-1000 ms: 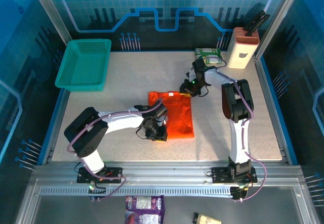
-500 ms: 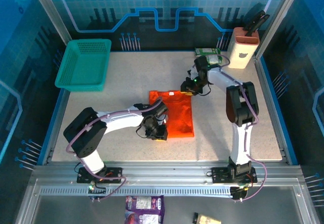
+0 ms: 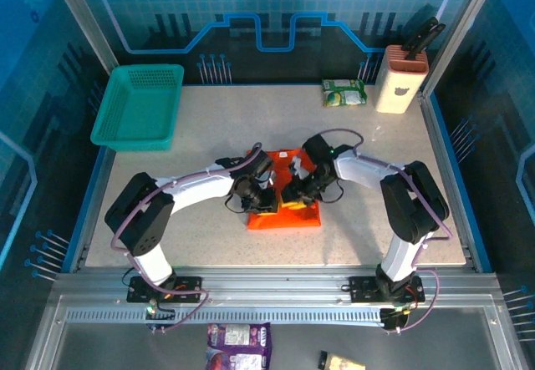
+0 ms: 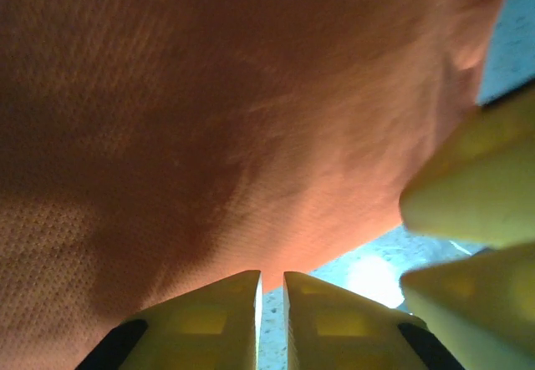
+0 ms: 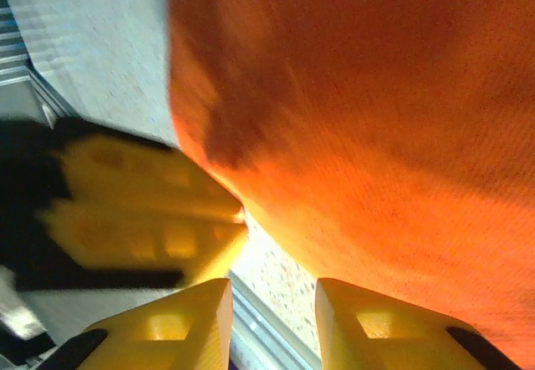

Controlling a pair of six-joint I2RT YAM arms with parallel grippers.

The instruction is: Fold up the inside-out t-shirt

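side by side over the near half of the inside-out t-shirt [image 3: 284, 221], which lay lengthwise at the middle of the table [image 3: 393, 178], the left gripper [image 4: 269, 291] hung just above it, slightly open and empty, while the right gripper [image 5: 272, 303] hung part-spread, hold unclear.

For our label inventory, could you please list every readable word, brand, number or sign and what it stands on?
Nothing here can be read.
Green packet: print too small.
Purple packet: print too small.
Cream holder: dark mark, illegible.
Orange t-shirt: no print visible.
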